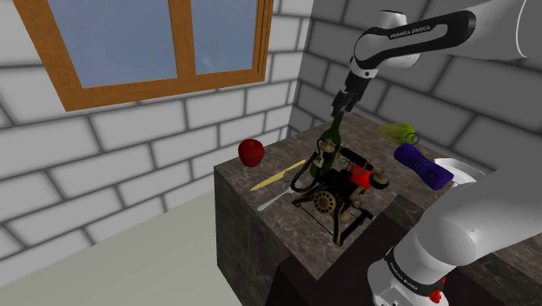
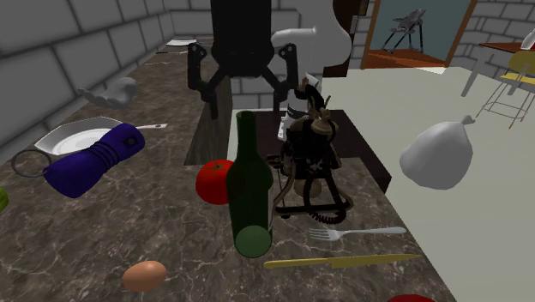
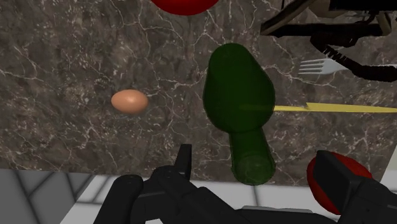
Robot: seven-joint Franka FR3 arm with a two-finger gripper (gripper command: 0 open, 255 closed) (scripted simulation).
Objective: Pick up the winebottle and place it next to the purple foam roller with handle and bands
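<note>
Bottle (image 2: 249, 193) stands upright on desk (image 2: 154, 225) btwn tomato (image 2: 212, 181) & old phone (image 2: 310, 150), gripper (image 3: 254, 157) fingers apart either side of neck, not touching; risk: an off-centre squeeze tips it into phone, or a weak grip drops it before roller (image 2: 90, 161).

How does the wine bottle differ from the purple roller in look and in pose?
Colour: the wine bottle is dark green, the roller purple. Pose: the wine bottle stands upright, the roller lies on its side. Surface: the wine bottle is smooth with a narrow neck, the roller is ribbed and has a ring at one end. Both are long and round.
</note>
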